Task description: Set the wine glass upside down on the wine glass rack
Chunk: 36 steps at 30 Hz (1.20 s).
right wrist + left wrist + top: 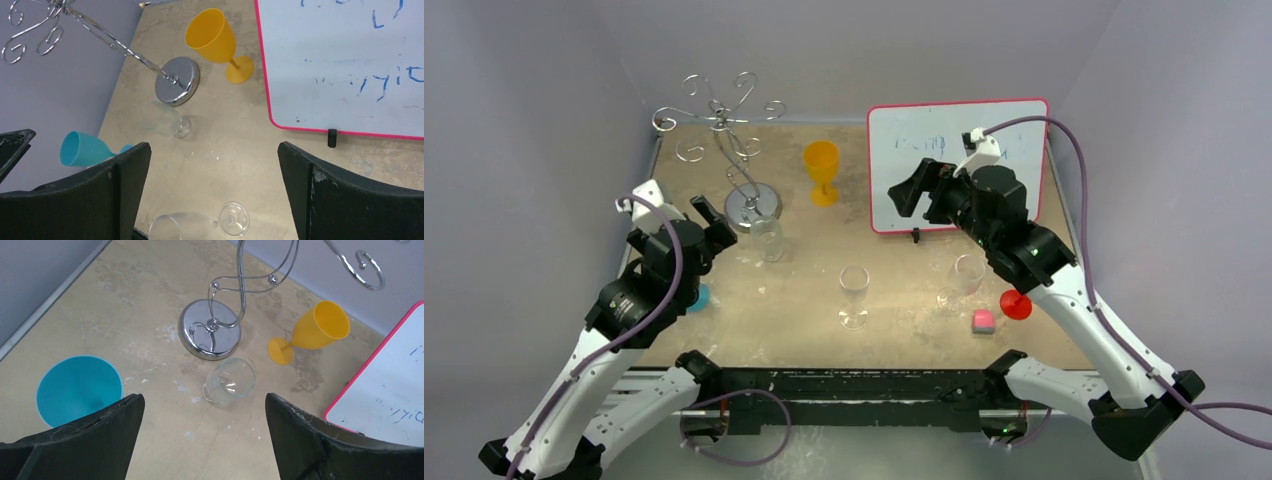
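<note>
The silver wire wine glass rack (pixel 723 124) stands at the back left on its round shiny base (pixel 752 205); nothing hangs on it. It also shows in the left wrist view (pixel 209 335) and the right wrist view (pixel 177 87). A clear wine glass (pixel 767 238) stands upright just in front of the base, also seen from the left wrist (pixel 230 381). A second clear glass (pixel 854 295) stands mid-table and a third (pixel 964 280) to its right. My left gripper (pixel 709 222) is open and empty, left of the first glass. My right gripper (pixel 914 190) is open and empty, raised before the whiteboard.
A yellow goblet (pixel 821 170) stands right of the rack. A teal goblet (pixel 696 297) sits under my left arm. A red-framed whiteboard (pixel 959 165) stands at the back right. A red goblet foot (pixel 1016 305) and a pink block (pixel 983 321) lie near the front right.
</note>
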Each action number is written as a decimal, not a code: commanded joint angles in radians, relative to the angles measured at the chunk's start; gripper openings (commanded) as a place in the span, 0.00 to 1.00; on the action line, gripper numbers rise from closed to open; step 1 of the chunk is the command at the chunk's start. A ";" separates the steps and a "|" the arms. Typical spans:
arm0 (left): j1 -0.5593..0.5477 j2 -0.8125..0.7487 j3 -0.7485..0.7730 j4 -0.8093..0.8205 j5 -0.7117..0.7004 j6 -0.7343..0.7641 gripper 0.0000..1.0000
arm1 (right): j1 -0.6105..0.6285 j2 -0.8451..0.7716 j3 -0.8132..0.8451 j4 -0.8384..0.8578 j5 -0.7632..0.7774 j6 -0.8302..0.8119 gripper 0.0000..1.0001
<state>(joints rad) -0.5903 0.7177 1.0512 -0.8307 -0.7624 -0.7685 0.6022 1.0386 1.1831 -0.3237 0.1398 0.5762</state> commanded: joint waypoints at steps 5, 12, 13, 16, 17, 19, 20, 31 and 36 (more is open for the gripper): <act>-0.005 -0.033 0.060 -0.019 -0.094 -0.020 0.91 | 0.005 -0.030 -0.003 0.044 0.026 -0.007 1.00; -0.005 -0.024 0.060 -0.073 -0.199 -0.125 0.89 | 0.005 -0.022 -0.002 0.046 0.029 -0.009 1.00; -0.005 -0.017 0.060 -0.088 -0.224 -0.157 0.89 | 0.005 -0.021 -0.002 0.047 0.029 -0.007 1.00; -0.005 0.016 0.076 -0.188 -0.332 -0.342 0.81 | 0.005 -0.014 0.000 0.047 0.025 -0.011 1.00; -0.005 0.033 0.090 -0.236 -0.360 -0.407 0.77 | 0.005 -0.013 -0.001 0.049 0.024 -0.011 1.00; -0.005 0.062 0.111 -0.307 -0.383 -0.492 0.72 | 0.005 -0.013 -0.011 0.058 0.024 -0.013 1.00; -0.005 0.072 0.114 -0.329 -0.388 -0.524 0.70 | 0.005 -0.012 -0.015 0.064 0.023 -0.014 1.00; -0.005 0.225 0.121 -0.640 -0.472 -0.869 0.62 | 0.005 0.006 -0.013 0.063 0.009 -0.022 1.00; 0.002 0.220 0.087 -0.642 -0.467 -0.938 0.62 | 0.005 0.018 -0.005 0.061 0.011 -0.034 1.00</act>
<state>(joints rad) -0.5903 0.9592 1.1473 -1.4166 -1.1797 -1.5902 0.6022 1.0477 1.1690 -0.3012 0.1398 0.5667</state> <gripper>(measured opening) 0.622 0.998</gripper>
